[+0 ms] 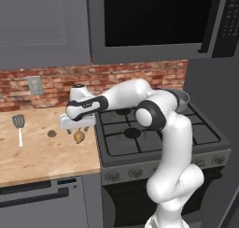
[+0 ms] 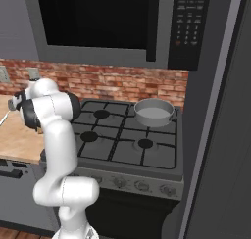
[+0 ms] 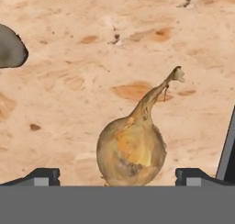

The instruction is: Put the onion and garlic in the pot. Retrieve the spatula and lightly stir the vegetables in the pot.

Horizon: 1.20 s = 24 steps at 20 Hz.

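Note:
The golden-brown onion [image 1: 79, 137] lies on the wooden counter just left of the stove. My gripper [image 1: 78, 128] hangs right above it, open. In the hand view the onion [image 3: 131, 147] sits between the two spread fingertips [image 3: 43, 176], its stem pointing up and to the right, and nothing is gripped. The small grey-brown garlic [image 1: 52, 133] lies a little left of the onion; the hand view cuts off the garlic [image 3: 9, 46] at its left edge. Further left on the counter lies the spatula [image 1: 19, 127]. The grey pot [image 2: 154, 112] stands on the stove's back right burner.
The gas stove [image 1: 158, 133] with black grates adjoins the counter [image 1: 42, 157] on the right. A brick wall with an outlet [image 1: 35, 85] runs behind. A microwave [image 2: 112, 22] hangs over the stove. A tall dark panel [image 2: 220, 150] borders the stove's right side.

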Available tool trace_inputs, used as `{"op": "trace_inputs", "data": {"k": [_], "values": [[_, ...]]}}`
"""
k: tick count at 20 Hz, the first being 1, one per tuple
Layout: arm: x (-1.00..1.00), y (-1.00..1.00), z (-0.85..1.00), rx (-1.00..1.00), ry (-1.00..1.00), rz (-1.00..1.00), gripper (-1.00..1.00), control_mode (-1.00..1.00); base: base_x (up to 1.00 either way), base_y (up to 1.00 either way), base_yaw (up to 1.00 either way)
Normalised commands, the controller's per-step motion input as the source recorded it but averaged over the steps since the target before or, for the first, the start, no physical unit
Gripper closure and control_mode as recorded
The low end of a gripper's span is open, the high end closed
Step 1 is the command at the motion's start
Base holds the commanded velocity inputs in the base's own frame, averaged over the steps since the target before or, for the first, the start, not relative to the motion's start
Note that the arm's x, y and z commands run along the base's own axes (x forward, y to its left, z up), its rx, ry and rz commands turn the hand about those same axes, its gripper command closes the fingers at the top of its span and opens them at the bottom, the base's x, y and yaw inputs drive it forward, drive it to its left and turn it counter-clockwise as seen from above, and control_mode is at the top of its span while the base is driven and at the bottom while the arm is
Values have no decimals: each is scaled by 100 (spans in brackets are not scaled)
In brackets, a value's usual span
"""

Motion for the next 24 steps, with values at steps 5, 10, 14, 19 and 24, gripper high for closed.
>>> {"op": "trace_inputs", "data": {"k": [5,10,14,19,24], "values": [[-19,-3,-26,0,1,-1,-100,-100,0,0,0],[-15,-2,-30,0,0,-1,-100,-100,0,0,0],[0,0,-28,0,0,0,-100,-100,0,0,0],[0,0,-12,0,0,0,-100,-100,0,0,0],[13,1,0,0,0,-1,-100,-100,0,0,0]]}}
